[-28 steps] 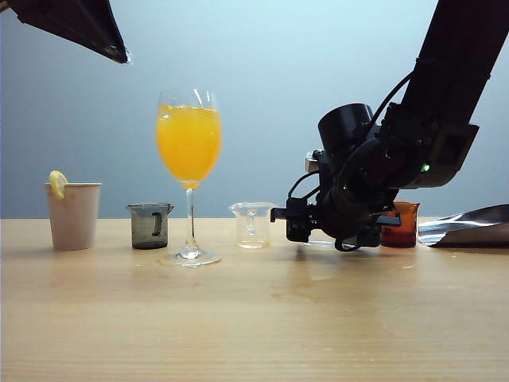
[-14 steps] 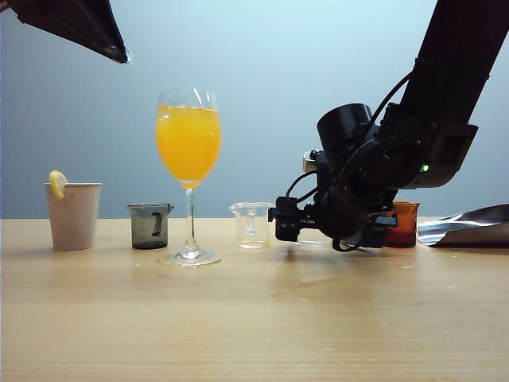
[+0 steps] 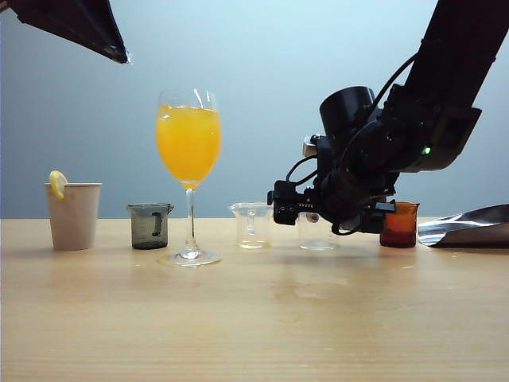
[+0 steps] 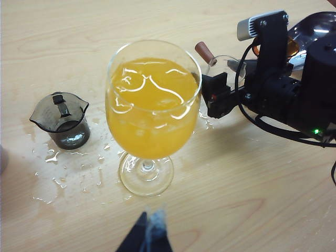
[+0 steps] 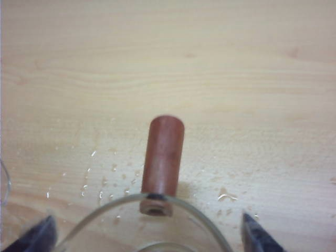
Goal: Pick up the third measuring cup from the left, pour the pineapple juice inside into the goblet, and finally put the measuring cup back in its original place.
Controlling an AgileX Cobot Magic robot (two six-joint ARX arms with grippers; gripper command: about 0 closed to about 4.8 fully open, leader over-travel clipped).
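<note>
Right tool (image 5: 147, 239): fingers spread wide, one on each side of the measuring cup's rim, gripping nothing; it hangs just above the cup.
Measuring cup (image 3: 318, 232): clear, standing on the surface (image 3: 254, 318) between the clear beaker (image 3: 252, 225) and the amber cup (image 3: 399, 224); its reddish-brown handle (image 5: 161, 163) sticks out sideways.
Goblet (image 3: 188, 177): upright, bowl nearly full of orange drink, between the grey cup (image 3: 149, 225) and the beaker.
Left tool (image 4: 147, 233): higher than the goblet, off to its left; only a dark tip shows, so I cannot tell its state.
Surface: water droplets around the goblet's foot.
</note>
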